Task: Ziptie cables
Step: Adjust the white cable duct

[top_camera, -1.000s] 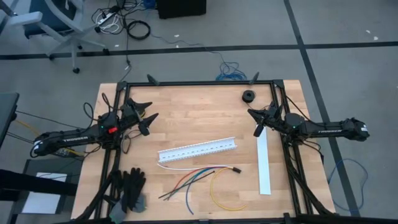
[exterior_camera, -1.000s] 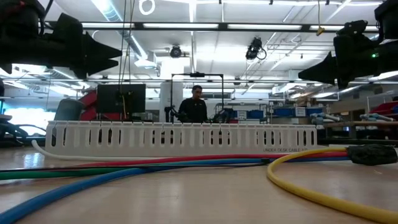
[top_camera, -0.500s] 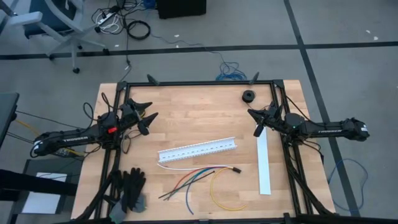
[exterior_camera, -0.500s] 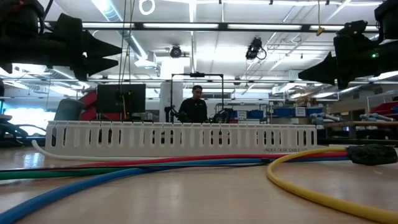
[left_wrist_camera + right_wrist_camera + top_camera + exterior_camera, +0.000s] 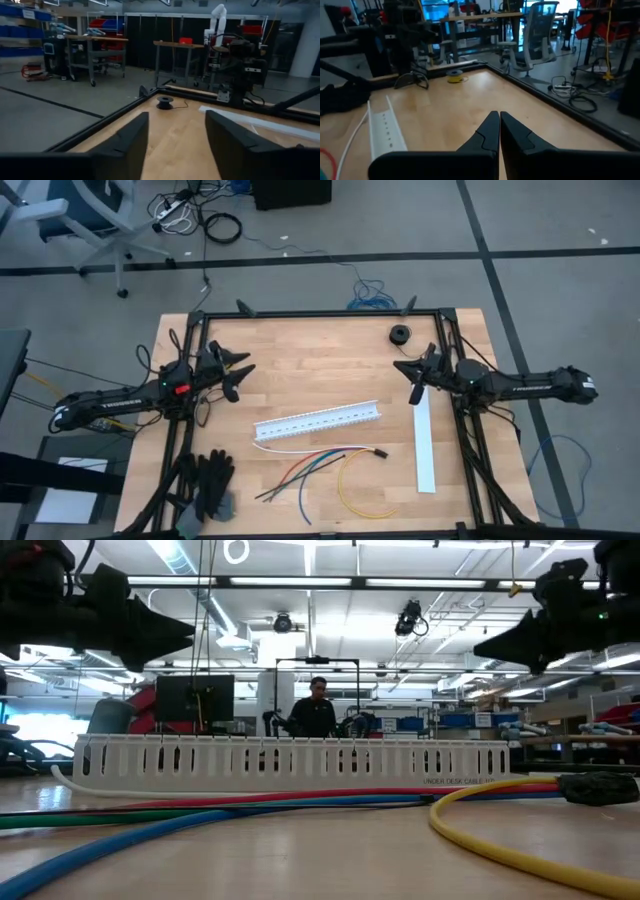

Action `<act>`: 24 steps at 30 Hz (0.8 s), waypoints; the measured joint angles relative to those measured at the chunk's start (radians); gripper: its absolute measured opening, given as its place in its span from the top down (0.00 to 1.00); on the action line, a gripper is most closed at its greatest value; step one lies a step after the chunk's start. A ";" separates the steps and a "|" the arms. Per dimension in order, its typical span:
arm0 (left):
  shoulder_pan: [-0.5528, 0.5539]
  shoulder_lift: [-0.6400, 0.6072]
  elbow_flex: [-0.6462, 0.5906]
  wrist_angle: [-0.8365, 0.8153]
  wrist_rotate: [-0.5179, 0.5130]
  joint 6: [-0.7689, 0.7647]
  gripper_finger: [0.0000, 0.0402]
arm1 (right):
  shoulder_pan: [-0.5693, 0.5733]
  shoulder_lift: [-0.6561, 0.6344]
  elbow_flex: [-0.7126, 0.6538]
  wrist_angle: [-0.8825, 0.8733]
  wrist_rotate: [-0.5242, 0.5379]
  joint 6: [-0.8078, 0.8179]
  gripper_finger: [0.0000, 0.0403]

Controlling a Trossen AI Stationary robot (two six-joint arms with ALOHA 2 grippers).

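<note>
Coloured thin loose wires, the cables [image 5: 322,470]: near middle of the wooden surface [image 5: 320,360], just near of the white slotted plastic channel [image 5: 318,421]; long axis left-right, dark plug end pointing right. Left hand [image 5: 240,374] apart, right hand [image 5: 409,373] together, both empty, far off. Advice: gather strands parallel before tying.

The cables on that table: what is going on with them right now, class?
Nothing is handling them yet. The cables lie loose on the table beside the white slotted channel. The left gripper hovers open and empty at the left side; the right gripper hovers shut and empty at the right side.
</note>
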 joint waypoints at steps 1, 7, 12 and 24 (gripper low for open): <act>0.000 0.000 0.001 -0.001 0.000 0.000 0.63 | 0.000 0.028 0.018 0.000 -0.001 -0.005 1.00; 0.000 0.044 0.097 -0.082 0.035 0.020 0.82 | 0.000 0.218 0.164 -0.087 -0.017 -0.031 1.00; -0.001 0.152 0.232 -0.207 0.061 0.053 0.98 | -0.001 0.379 0.308 -0.185 -0.066 -0.040 1.00; -0.016 0.445 0.344 -0.276 0.190 0.006 1.00 | -0.071 0.633 0.522 -0.348 -0.234 -0.053 1.00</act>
